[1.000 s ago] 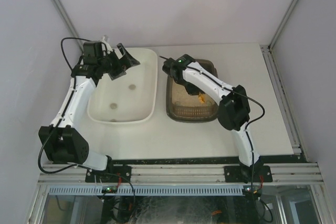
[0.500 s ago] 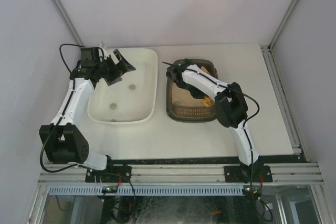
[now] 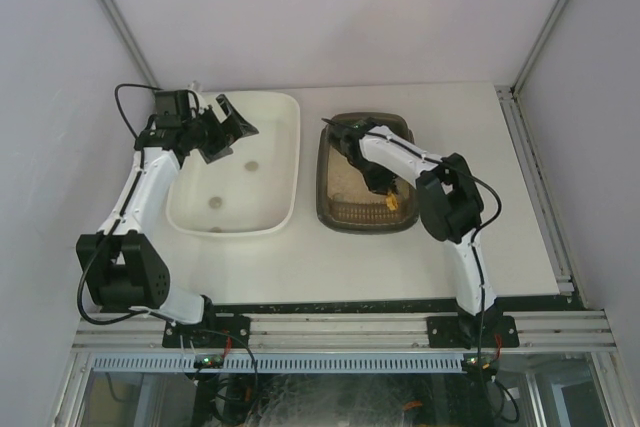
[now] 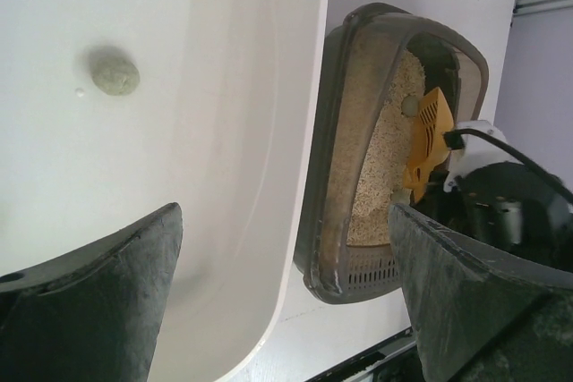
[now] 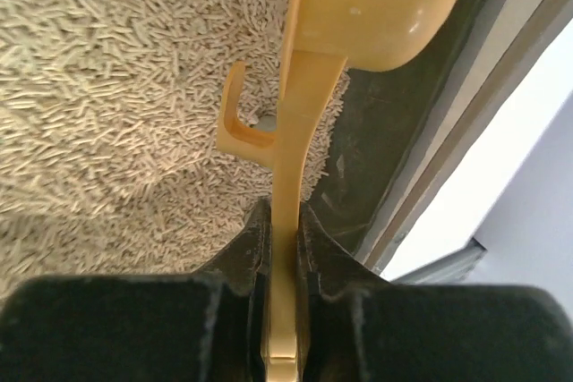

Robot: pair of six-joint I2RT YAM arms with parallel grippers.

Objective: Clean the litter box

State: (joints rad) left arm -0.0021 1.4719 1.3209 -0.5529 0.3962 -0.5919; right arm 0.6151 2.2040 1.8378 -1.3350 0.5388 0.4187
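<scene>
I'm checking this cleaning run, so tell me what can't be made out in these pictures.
Scoop head: cut off by the top edge of the right wrist view; too small in the top view to show any load.
Litter box middle: hidden under the right arm in the top view; one corner hidden behind it in the left wrist view.
Lumps in the tub: too small in the top view to identify.
</scene>
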